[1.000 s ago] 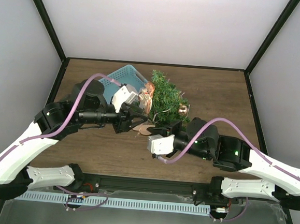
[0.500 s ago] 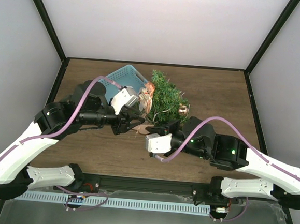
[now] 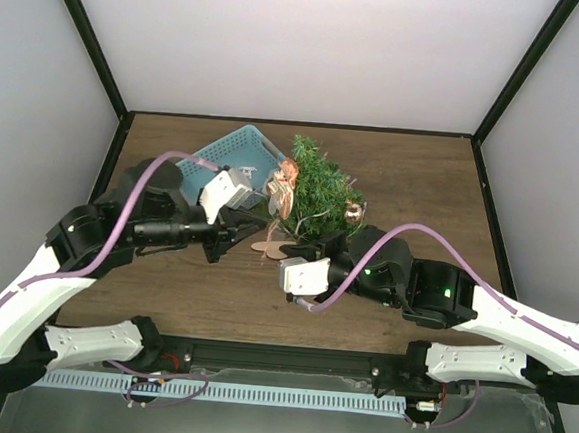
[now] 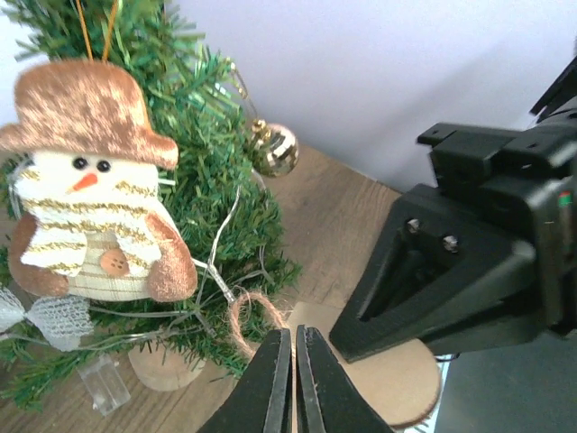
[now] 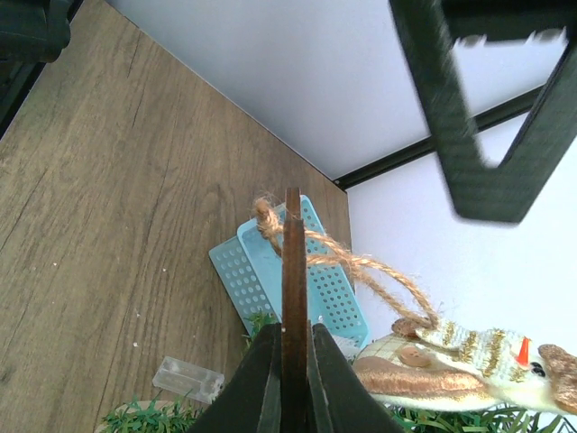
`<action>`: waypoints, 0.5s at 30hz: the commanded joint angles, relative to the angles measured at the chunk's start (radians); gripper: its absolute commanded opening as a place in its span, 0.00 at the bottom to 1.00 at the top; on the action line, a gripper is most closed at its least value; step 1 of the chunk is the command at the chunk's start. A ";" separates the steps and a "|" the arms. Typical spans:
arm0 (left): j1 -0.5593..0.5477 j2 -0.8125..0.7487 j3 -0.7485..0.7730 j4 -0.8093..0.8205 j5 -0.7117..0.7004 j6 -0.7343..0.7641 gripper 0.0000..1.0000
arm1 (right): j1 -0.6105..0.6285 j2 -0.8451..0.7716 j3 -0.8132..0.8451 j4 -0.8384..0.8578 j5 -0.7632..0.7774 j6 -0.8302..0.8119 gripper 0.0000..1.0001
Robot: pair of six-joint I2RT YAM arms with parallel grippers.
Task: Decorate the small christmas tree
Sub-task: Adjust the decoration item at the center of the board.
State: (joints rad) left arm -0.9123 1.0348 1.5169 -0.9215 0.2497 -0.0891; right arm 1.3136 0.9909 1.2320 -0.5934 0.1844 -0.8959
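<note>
Left wrist: our left gripper [image 4: 288,350] has its jaws together, tips at the twine loop [image 4: 255,316]; we cannot tell whether it's pinched. Right gripper [image 5: 290,347] clamps the wooden disc [image 5: 292,262] edge-on, its body crowding this view's right side. Bare table [image 3: 413,176] runs toward the right wall. The small christmas tree [image 4: 212,216] stands just past our fingertips, left of them.

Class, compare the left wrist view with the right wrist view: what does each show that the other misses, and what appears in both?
Only the left wrist view shows the gold bauble and a silvery mesh bow. Only the right wrist view shows the light-blue basket. Both show the small christmas tree, the snowman ornament, the twine loop and the wooden disc clamped in the right gripper.
</note>
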 commanded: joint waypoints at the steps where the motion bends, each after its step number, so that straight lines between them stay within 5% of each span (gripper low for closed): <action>1: 0.001 -0.040 -0.005 0.043 0.008 -0.009 0.04 | 0.006 -0.012 0.032 0.007 0.013 0.022 0.01; 2: 0.001 -0.037 -0.003 0.039 0.000 -0.021 0.04 | 0.006 -0.012 0.032 0.008 0.013 0.021 0.01; 5: 0.002 -0.015 0.002 0.026 -0.022 -0.071 0.39 | 0.006 -0.006 0.036 0.011 0.011 0.019 0.01; 15: 0.003 0.011 -0.020 0.002 -0.048 -0.084 0.42 | 0.007 0.028 0.072 0.001 0.009 0.011 0.01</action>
State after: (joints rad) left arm -0.9123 1.0565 1.5043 -0.9085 0.2302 -0.1627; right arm 1.3136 1.0119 1.2469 -0.5976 0.1848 -0.8928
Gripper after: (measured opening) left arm 0.432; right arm 0.059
